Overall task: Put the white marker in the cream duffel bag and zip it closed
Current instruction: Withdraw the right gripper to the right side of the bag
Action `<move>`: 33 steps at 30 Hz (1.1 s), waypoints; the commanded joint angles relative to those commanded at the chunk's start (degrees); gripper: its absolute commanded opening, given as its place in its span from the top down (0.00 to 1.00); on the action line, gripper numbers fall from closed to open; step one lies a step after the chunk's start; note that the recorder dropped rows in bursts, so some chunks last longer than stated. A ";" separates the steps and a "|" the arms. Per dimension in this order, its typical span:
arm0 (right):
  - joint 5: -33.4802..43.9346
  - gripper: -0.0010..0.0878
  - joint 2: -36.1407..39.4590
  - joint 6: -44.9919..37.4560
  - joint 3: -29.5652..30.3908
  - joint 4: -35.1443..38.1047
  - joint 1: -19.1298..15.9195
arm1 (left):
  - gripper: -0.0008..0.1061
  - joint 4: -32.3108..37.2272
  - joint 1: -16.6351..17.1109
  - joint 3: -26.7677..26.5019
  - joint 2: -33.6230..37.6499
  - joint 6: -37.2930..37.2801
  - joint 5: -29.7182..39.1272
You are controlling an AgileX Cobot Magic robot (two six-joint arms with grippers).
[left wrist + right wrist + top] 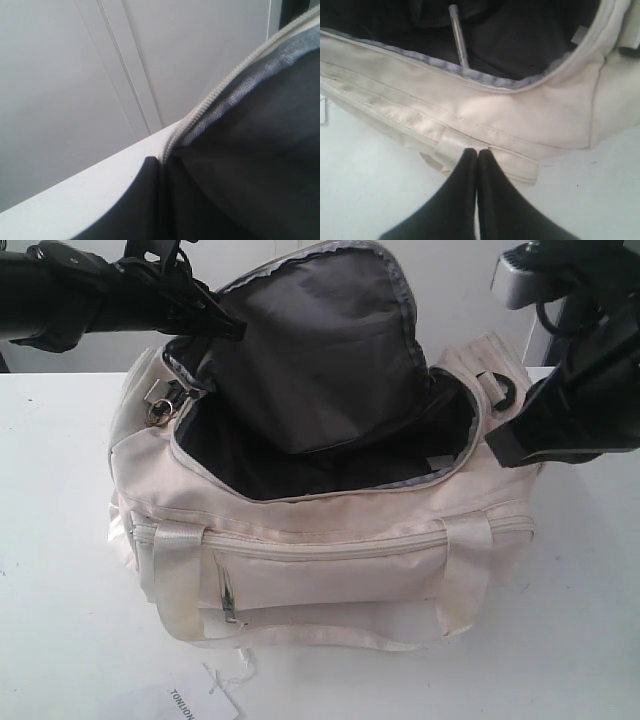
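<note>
Your slim white marker [458,35] sat inside the soft cream duffel bag [330,550]; zip not yet shut (left gripper [225,328] pinched its flap [320,350], right gripper [478,159] closed empty).

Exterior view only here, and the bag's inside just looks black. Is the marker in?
Observer: Yes. The right wrist view shows the marker lying inside the bag.
Operator: Is the right gripper holding anything?
Observer: No. The right gripper is shut and empty, outside the bag.
Operator: Where does the left one grip the flap?
Observer: The left gripper pinches the flap right at its zip teeth, by the left wrist view.
</note>
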 joint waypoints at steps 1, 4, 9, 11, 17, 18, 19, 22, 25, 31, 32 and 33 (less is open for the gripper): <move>0.00 0.99 0.00 0.65 0.00 0.00 -0.50 | 0.99 0.00 0.00 0.00 0.00 0.00 0.00; -0.11 0.99 0.00 2.97 0.00 -0.14 -2.51 | 0.99 0.00 0.00 0.00 0.00 0.00 0.00; 0.03 0.99 0.00 4.76 0.00 -0.14 -6.27 | 0.99 0.00 0.00 0.00 0.00 0.00 0.00; 0.03 0.99 0.00 5.26 0.00 -0.14 -7.48 | 0.99 0.00 0.00 0.00 0.00 0.00 0.00; 0.03 0.99 0.00 7.49 0.00 -0.43 -11.72 | 0.99 0.00 0.00 0.00 0.00 0.00 0.00; 0.03 0.99 0.00 7.60 0.00 -0.43 -12.25 | 0.99 0.00 0.00 0.00 0.00 0.00 0.00; 0.03 0.99 0.00 7.60 0.00 -0.43 -12.73 | 0.99 0.00 0.00 0.00 0.00 0.00 0.00; 0.12 0.99 0.00 7.60 0.00 -0.43 -13.92 | 0.99 0.00 0.00 0.00 0.00 0.00 0.00; -0.16 0.99 0.00 7.60 0.00 -0.57 -14.07 | 0.99 0.00 0.00 0.00 0.00 0.00 0.00; -0.73 0.99 0.00 7.60 0.00 -0.57 -14.07 | 0.99 0.00 0.00 0.00 0.00 0.00 0.00; -0.73 0.99 0.00 7.60 0.00 -0.57 -14.07 | 0.99 0.00 0.00 0.00 0.00 0.00 0.00; -0.73 0.99 0.00 7.60 0.00 -0.57 -14.07 | 0.99 0.00 0.00 0.00 0.00 0.00 0.00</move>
